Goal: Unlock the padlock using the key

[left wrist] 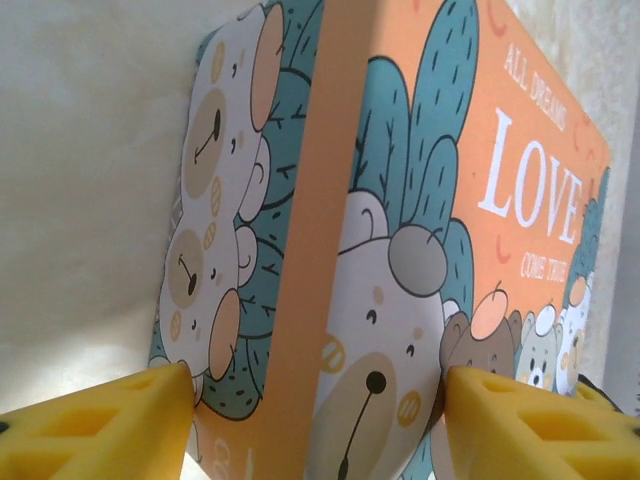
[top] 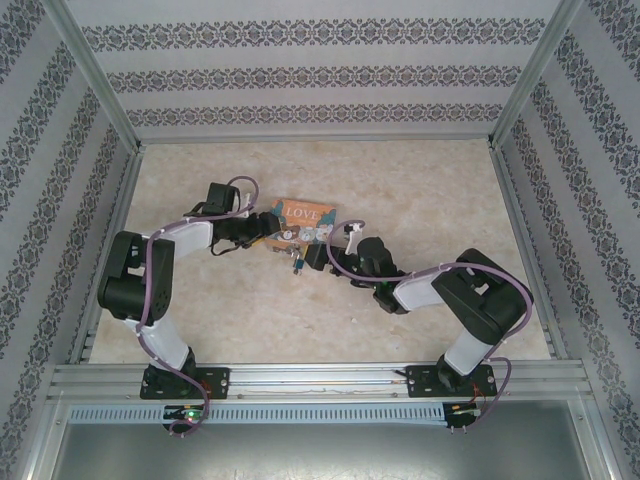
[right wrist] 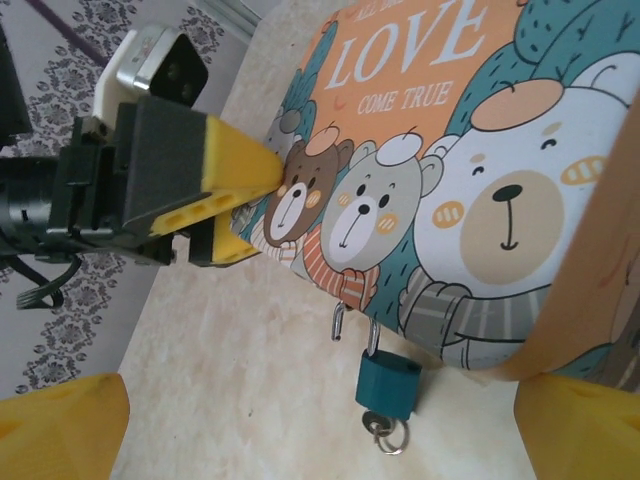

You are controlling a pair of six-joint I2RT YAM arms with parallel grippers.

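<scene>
"Where's the padlock (right wrist: 388, 385)?"
"On the table (right wrist: 250, 380), against the closed LOVE box's (right wrist: 480, 150) near edge, with the key (right wrist: 383, 428) at its base."
"And the grippers?"
"The left gripper (left wrist: 315, 430) clamps the box. The right gripper (right wrist: 320, 432) gapes wide, holding nothing."

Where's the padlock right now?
Right wrist view, lower centre: the padlock sits at the edge of the box, just under the printed bears, with a key ring at its far end.
</scene>
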